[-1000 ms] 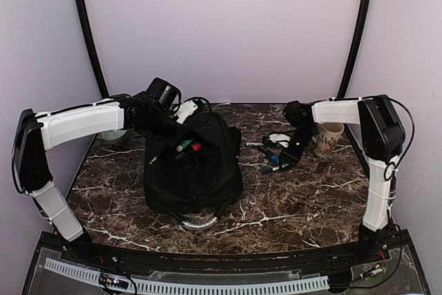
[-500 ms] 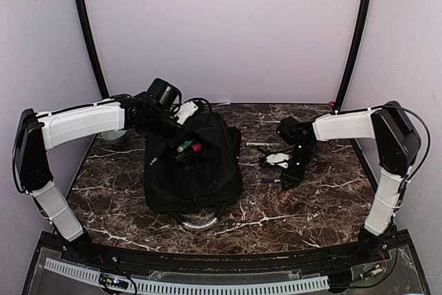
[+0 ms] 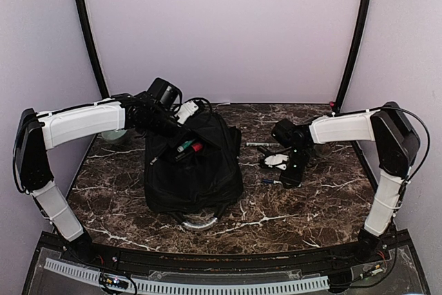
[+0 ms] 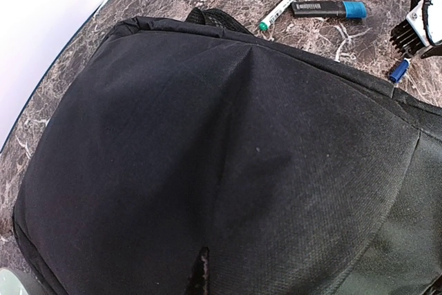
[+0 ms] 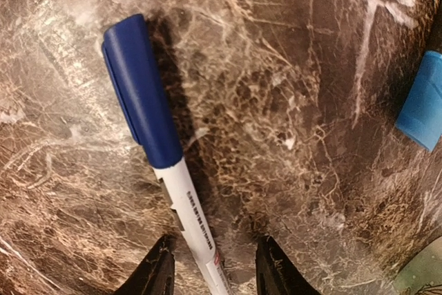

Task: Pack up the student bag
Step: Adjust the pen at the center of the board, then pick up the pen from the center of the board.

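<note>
The student bag (image 3: 197,174) lies flat in the middle of the desk (image 3: 311,205). It is a big, soft black pack of fine woven cloth, and its pale grey loop handle (image 3: 199,224) curls out at the bag's near end. An opening in its upper face gapes, and two markers (image 3: 188,147), one green-capped and one red-capped, poke out of it. The left end effector (image 3: 185,110) sits at the bag's far edge, clenched. Whether it pinches cloth cannot be told, since the left wrist view is filled with creased black fabric. Beside the bag on the left arm's side stands a pale bowl (image 3: 114,134), partly hidden under that arm.

On the bag's other side, pens lie loose on the glossy brown stone veined in white. Just off the bag's far corner are a slim green-tipped marker (image 4: 286,1) and a stubby black marker (image 4: 328,9) with a light blue cap. Nearer the bag's side edge is a blue-capped pen (image 5: 162,157) with a white printed barrel. The right end effector (image 5: 215,271) is down over it, released, with its dark fingertips apart on either side of the barrel. From above, it hides much of the pens.
</note>
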{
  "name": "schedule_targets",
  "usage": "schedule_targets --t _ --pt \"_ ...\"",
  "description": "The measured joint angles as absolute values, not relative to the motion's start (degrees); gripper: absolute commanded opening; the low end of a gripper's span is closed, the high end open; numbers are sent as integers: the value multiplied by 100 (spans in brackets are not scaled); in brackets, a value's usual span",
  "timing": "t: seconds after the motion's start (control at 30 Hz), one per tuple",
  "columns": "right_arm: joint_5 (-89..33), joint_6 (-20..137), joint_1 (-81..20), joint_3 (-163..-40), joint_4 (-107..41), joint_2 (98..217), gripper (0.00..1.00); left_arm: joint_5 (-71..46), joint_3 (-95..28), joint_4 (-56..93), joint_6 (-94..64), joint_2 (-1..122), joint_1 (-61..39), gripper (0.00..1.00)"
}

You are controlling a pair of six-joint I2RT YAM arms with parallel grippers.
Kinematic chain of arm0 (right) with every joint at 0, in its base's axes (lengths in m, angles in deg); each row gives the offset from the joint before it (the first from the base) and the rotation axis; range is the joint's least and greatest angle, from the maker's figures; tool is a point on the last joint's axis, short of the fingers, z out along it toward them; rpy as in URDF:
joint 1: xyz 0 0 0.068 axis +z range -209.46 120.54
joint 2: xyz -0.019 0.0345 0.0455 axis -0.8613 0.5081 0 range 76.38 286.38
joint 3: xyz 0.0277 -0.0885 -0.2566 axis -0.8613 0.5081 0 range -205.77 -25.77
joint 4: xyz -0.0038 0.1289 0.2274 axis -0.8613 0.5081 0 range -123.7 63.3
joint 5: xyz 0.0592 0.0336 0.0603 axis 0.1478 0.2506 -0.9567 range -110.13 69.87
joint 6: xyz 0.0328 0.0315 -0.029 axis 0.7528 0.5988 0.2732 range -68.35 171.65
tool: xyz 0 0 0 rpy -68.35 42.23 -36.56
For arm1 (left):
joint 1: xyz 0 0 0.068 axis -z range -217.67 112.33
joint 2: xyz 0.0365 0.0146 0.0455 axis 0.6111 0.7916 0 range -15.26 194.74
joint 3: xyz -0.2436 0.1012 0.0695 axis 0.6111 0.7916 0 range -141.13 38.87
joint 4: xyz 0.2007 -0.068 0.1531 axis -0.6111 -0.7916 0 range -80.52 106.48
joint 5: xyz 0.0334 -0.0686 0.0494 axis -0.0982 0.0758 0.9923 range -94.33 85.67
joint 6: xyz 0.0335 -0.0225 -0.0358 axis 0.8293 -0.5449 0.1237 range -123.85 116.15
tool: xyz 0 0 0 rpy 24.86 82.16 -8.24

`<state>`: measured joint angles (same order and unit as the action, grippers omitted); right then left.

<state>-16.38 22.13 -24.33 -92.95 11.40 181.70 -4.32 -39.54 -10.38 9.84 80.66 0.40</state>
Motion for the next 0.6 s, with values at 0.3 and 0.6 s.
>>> schedule_targets --t 0.3,0.6 --pt "-1494 2229 -2225 -9295 1066 18170 33 -430 -3954 -1038 984 8068 48 2" --pt "-1472 2307 -2173 -9295 963 18185 21 -430 -3954 -1040 984 8068 48 2"
